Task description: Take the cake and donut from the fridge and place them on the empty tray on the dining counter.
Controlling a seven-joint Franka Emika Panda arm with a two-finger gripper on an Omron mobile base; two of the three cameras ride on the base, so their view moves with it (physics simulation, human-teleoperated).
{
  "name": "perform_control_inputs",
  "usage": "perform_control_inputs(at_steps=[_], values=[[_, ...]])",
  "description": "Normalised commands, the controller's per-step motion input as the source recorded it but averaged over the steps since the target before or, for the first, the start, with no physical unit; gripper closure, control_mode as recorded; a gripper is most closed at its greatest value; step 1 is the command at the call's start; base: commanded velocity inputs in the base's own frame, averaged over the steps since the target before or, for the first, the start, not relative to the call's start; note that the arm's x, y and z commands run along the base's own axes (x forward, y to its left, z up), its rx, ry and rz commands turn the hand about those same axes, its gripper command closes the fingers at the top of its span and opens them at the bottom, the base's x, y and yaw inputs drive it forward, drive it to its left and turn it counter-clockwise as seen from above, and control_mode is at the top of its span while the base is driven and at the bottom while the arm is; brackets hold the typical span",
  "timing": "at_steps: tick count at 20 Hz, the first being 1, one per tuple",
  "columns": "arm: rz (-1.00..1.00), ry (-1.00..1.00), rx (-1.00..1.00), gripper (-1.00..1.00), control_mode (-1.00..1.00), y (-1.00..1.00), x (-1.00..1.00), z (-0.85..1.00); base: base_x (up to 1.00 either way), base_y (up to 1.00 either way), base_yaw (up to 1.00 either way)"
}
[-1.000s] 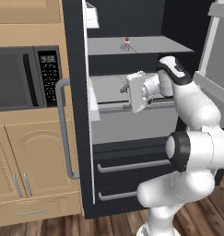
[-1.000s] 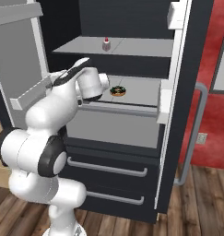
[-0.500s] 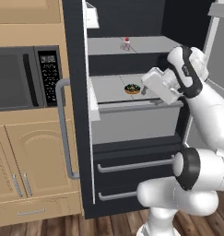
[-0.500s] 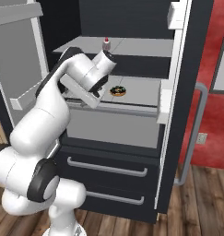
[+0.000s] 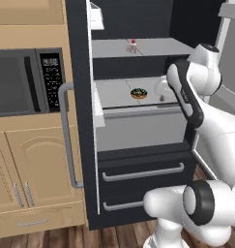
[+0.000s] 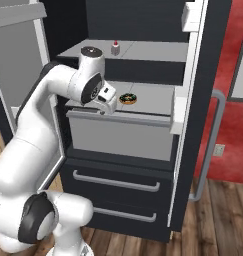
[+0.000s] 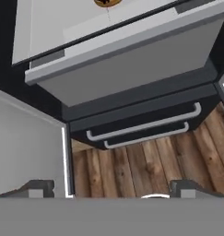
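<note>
While the claw (image 7: 111, 190) hangs wide open and empty, the donut (image 5: 138, 93) sits near the shelf's front edge

Cake (image 5: 133, 45) on the fridge's (image 5: 81, 121) upper shelf, donut (image 5: 138, 93) on the shelf below, drawers beneath.

A light grey fridge shelf (image 7: 67, 23) runs across the top, with the lower edge of a tan, dark-glazed ring donut (image 7: 107, 2) cut off at the upper border. Under the shelf hangs a pale grey drawer front (image 7: 132, 64). Beneath it sit two matte black drawers with long grey bar handles (image 7: 145, 124), one just above the other. Brown wooden floor planks (image 7: 145, 170) spread below them. A light grey open door panel (image 7: 26, 147) fills the left side. Two dark finger tips (image 7: 39, 188) stand far apart at the bottom, nothing between them.
</note>
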Motion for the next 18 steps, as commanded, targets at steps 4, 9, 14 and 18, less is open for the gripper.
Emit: perform_control_inputs(at_steps=[4,9,14,18], values=[[0.0,-0.31,-0.12,-1.0,-1.0,-0.01,-0.35,0.14,0.0,0.0,0.0],[0.0,-0.4,-0.14,-1.0,-1.0,-0.01,-0.2,0.21,0.0,0.0,0.0],[0.0,-0.14,-0.18,-1.0,-1.0,-0.01,-0.88,0.21,0.0,0.0,0.0],[0.0,-0.13,-0.16,-1.0,-1.0,0.0,-0.54,0.46,0.0,0.0,0.0]])
